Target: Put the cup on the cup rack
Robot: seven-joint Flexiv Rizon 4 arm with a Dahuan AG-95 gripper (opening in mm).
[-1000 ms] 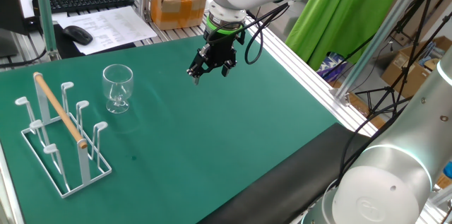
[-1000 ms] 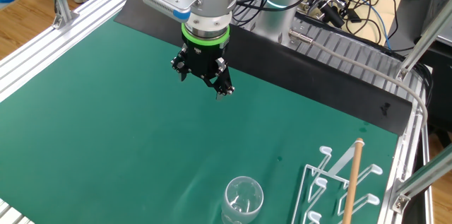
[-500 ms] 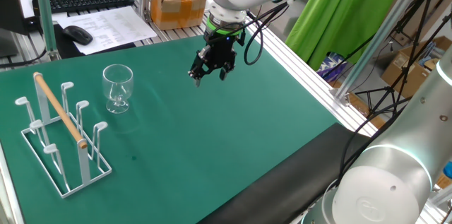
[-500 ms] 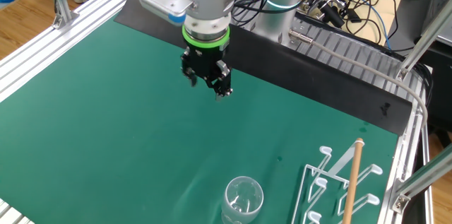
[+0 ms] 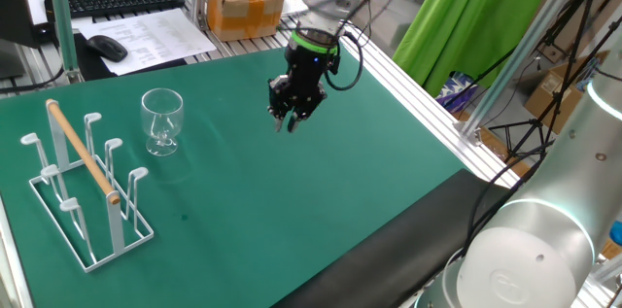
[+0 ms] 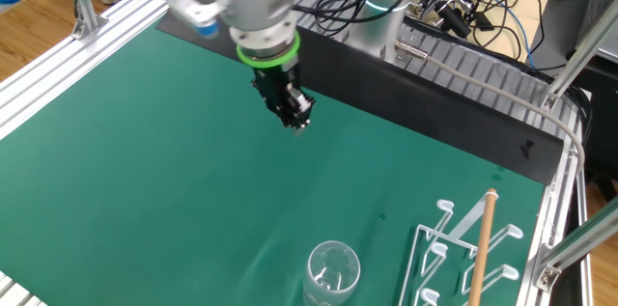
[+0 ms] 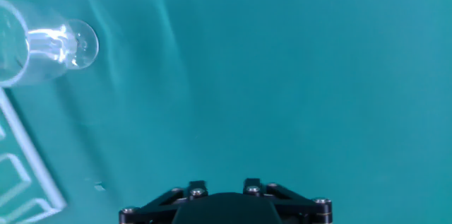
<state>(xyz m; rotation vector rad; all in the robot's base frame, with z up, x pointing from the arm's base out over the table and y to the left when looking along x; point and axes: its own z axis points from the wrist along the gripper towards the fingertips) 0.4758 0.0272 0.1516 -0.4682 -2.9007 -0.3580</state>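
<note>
The gripper (image 5: 288, 125) hangs above the green bench (image 5: 321, 182), pointing steeply down, its fingers drawn near each other with nothing between them; whether they meet cannot be told. The cup (image 5: 161, 121), a clear glass goblet, stands upright on its foot on the bench, well apart from the gripper and just beside the rack (image 5: 86, 191). The rack, of white wire with upright pegs and a slanted wooden rod (image 5: 83, 153), bears nothing. In the other fixed view the cup (image 6: 332, 272) sits at the lower edge, left of the rack (image 6: 463, 258), with the gripper (image 6: 296, 125) farther up the bench. The hand view shows the cup (image 7: 44, 46) at upper left and a corner of the rack (image 7: 28, 174) below it.
</note>
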